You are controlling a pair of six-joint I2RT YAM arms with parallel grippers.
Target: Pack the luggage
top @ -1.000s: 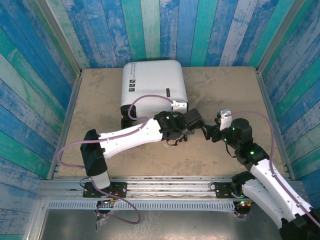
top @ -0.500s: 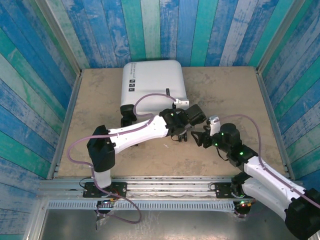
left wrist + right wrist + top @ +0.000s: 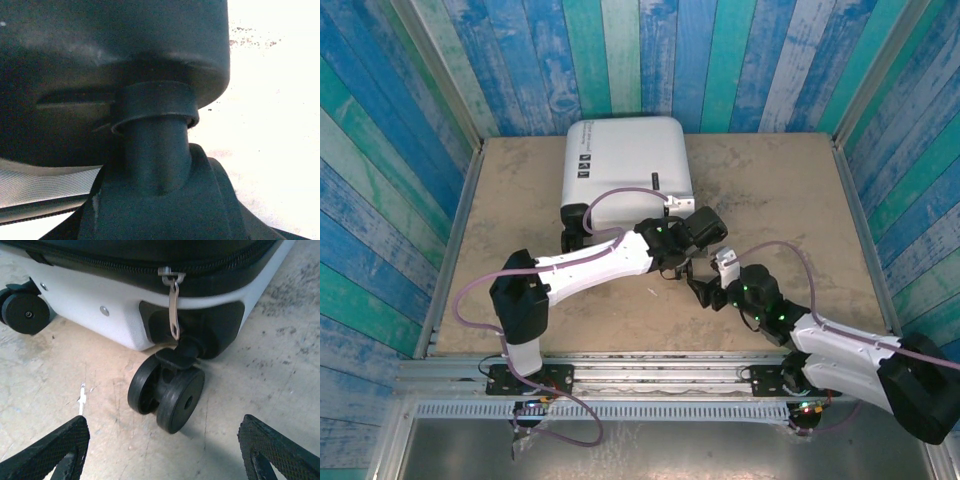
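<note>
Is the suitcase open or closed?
Closed. The luggage lies flat, white shell up, no lining showing; its zip looks done up, pull hanging above a wheel.

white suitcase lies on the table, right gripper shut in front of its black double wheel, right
No: the right gripper is open, jaws wide apart, before the wheel, as the right wrist view shows. The rest holds.

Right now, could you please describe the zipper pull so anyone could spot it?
Find the white suitcase lying on the table. Above the wheel at its near right corner hangs a slim silver zipper pull, the only shiny dangling piece there.
</note>
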